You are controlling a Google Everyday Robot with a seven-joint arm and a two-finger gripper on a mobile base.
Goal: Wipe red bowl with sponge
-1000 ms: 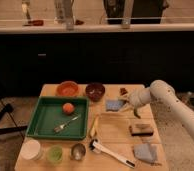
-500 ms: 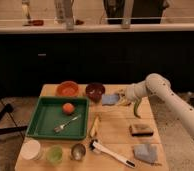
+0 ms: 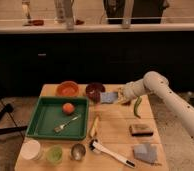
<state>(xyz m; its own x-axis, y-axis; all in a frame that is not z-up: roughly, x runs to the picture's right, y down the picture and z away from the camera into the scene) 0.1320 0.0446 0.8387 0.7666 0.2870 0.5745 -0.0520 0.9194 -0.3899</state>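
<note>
The red bowl [image 3: 67, 89] sits at the back of the wooden table, left of a dark maroon bowl [image 3: 95, 90]. The blue-grey sponge [image 3: 109, 97] hangs just right of the maroon bowl's rim, a little above the table. My gripper [image 3: 118, 96] is shut on the sponge's right end, at the tip of the white arm [image 3: 157, 86] that reaches in from the right. The sponge is still a bowl's width to the right of the red bowl.
A green tray [image 3: 45, 118] holds an orange fruit [image 3: 68, 108] and a fork. A green chili [image 3: 137, 107], a brown block [image 3: 141, 130], a pale blue cloth [image 3: 145, 153], a brush [image 3: 110, 153], a banana peel and cups lie toward the front.
The arm has moved slightly left and up, keeping the sponge just right of the maroon bowl.
</note>
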